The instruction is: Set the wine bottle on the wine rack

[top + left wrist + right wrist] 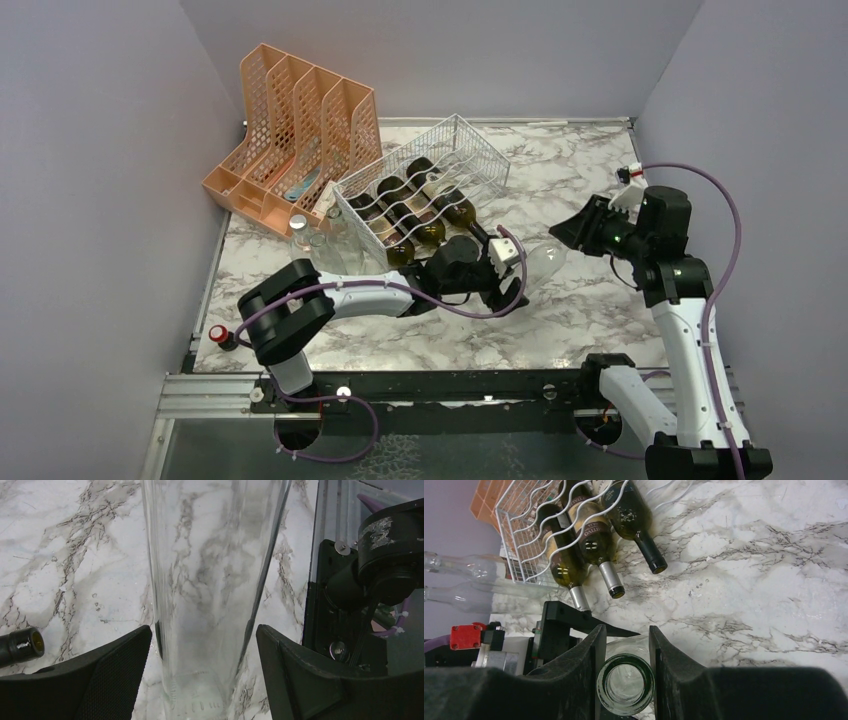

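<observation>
1. Wine bottle [543,260] location: held tilted above the worktop [590,170], between both arms, just in front of the wine rack [480,150], not yet in a cradle.
2. Right gripper [625,635]: jaws pinching the bottle's open mouth end.
3. Left gripper [204,632]: jaws spread astride the glass body, thin gaps showing on each side, not clamping.
4. Judging the step as a two-arm pickup, grasp half made.
5. Next, probably needing the left jaws firm on the body, then lifting level and sliding base-first into an unfilled cradle beside the dark bottles [420,205].
6. Noting materials: clear, smooth, likely slippery glass, round and tapering; thin white wire rack with wavy rows; marble-print worktop; black mesh-textured pads [110,680].
</observation>
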You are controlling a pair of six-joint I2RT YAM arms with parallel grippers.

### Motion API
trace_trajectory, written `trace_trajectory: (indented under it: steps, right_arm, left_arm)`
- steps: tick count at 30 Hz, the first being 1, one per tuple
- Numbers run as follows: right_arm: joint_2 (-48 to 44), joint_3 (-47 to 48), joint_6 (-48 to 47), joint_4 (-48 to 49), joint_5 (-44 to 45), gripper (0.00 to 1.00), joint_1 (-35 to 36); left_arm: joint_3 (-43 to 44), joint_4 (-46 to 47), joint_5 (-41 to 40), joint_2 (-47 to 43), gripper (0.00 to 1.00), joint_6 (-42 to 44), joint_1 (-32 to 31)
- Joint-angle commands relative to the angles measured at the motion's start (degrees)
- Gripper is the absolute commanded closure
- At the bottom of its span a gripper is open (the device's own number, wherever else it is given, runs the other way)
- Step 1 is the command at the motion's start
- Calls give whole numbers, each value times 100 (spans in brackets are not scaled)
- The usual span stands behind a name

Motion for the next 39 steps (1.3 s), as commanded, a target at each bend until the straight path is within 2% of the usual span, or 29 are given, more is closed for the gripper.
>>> trace_trajectory:
  steps: [1, 4, 6, 9, 11, 13, 14, 15, 19, 22, 25, 30, 34, 39]
  right_arm:
    - [-145, 339, 215, 108, -498, 99, -31]
    - [-166, 385, 274, 91, -652, 99, -34]
    - [-180, 368, 394, 155, -834, 99, -30]
    - [-199, 347, 571, 273, -1096, 99, -34]
    - [-230, 378, 581, 266, -1087, 99, -30]
    - [-244, 447, 484, 148, -1000, 91, -30]
    - [-242, 497, 395, 67, -916, 83, -30]
    - [-253, 543, 293, -26, -842, 75, -34]
    - [-325, 755, -212, -313, -571, 43, -30]
    - [-392, 967, -512, -420, -484, 30, -30]
    - [-404, 1178, -714, -470, -520, 25, -30]
    - [-360, 1407, -1086, -592, -776, 23, -9]
    - [-414, 1316, -1350, -638, -921, 21, 122]
    - [-518, 1145, -1591, -737, -757, 19, 436]
  left_arm:
    - [170, 314, 97, 54, 20, 153, -29]
    - [145, 357, 141, 48, 26, 230, -34]
    - [115, 440, 172, 37, 34, 281, -34]
    - [86, 540, 64, 0, 51, 425, -34]
    - [94, 546, -77, -71, 67, 637, -34]
    - [119, 543, -151, -174, 83, 921, -34]
    - [128, 543, -165, -233, 94, 1111, -29]
    - [136, 543, -191, -301, 100, 1298, -33]
    - [165, 531, -305, -550, 100, 2292, -29]
    - [187, 441, -360, -765, 100, 3437, -34]
    - [309, 202, -449, -964, 100, 4683, -29]
    - [745, -528, -619, -1055, 100, 6537, 54]
    - [1151, -1018, -746, -1008, 100, 7524, 152]
    - [1359, -1192, -670, -1036, 100, 8352, 300]
